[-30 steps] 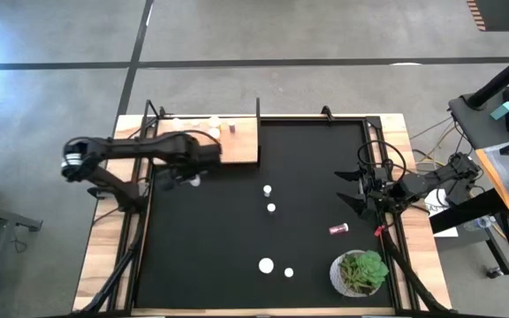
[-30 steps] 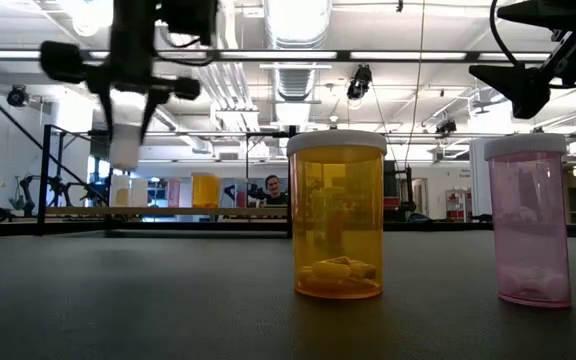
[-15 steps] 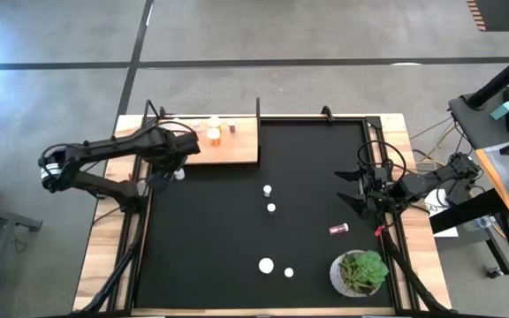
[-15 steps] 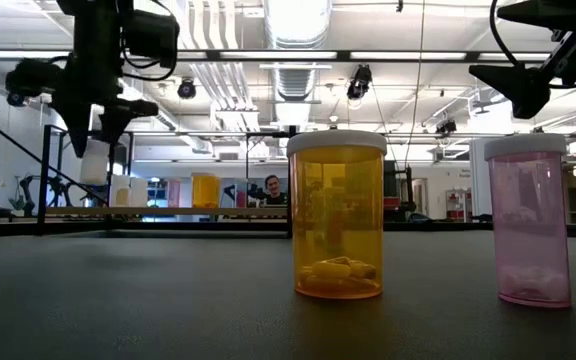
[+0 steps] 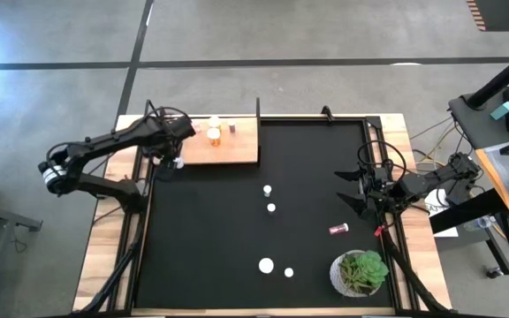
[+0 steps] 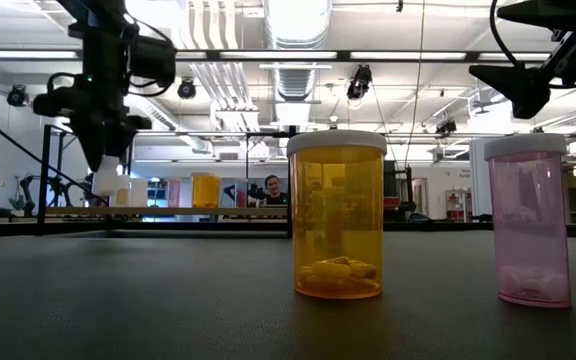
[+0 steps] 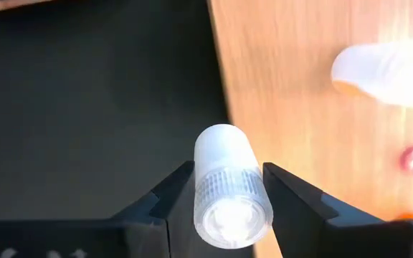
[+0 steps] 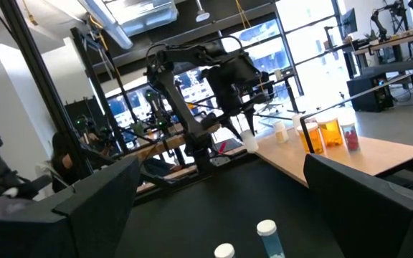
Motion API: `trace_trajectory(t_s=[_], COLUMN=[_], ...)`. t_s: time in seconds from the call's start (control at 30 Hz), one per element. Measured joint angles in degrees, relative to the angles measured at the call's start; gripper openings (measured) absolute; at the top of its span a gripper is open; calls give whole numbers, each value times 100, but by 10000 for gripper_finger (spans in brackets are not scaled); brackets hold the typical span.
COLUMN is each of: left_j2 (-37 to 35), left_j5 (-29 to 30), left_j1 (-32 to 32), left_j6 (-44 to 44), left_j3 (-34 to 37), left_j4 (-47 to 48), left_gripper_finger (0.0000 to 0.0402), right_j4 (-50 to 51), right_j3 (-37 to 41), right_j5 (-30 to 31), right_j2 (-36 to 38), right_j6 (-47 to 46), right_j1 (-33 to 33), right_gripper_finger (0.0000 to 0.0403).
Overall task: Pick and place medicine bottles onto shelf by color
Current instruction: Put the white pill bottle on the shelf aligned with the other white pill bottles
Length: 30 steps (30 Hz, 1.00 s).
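High view: the left gripper [image 5: 173, 162] hangs at the shelf's [image 5: 237, 150] near-left corner, over the mat's [image 5: 237, 247] edge, with a white bottle [image 5: 178, 162] in it. An orange bottle [image 5: 213, 134] and others stand on the shelf. Loose bottles dot the mat; one pink bottle [image 5: 338, 229] lies on its side near the plant [image 5: 361, 271]. The right gripper [image 5: 350, 190] waits at the desk's right edge, fingers spread apart.

Low view: the left gripper [image 6: 100, 160] is raised above shelf level. Close by stand a yellow bottle [image 6: 336, 214] and a pink one [image 6: 529, 220], both clear, thin-walled plastic with a few pills inside, so likely light and rigid but smooth-sided.

Left wrist view: the fingers [image 7: 165, 208] clamp the white bottle [image 7: 228, 186] by its ribbed cap. That hold looks sound to me; a squeeze on the cap should keep such a slick cylinder from pivoting.

Right wrist view: the right fingers [image 8: 99, 204] stand wide, empty, and the left arm [image 8: 214, 79] shows beside the shelf [image 8: 350, 154].
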State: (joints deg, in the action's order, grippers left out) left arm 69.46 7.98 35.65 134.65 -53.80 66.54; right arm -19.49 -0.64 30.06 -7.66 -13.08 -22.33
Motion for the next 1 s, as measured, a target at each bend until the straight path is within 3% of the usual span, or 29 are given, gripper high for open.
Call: trace_trajectory(t_s=[0.47,1.0], left_j2=[361,480], left_j5=[-164,-184], left_j1=[839,1259], left_j6=[-2,-37], left_j3=[0,3], left_j4=[-313,-312], left_gripper_finger=[135,135], right_j4=[-2,-2], right_j3=[0,0], right_j5=[-1,1], right_j2=[0,0], right_j6=[1,0], right_j1=[1,1], right_gripper_finger=[384,384])
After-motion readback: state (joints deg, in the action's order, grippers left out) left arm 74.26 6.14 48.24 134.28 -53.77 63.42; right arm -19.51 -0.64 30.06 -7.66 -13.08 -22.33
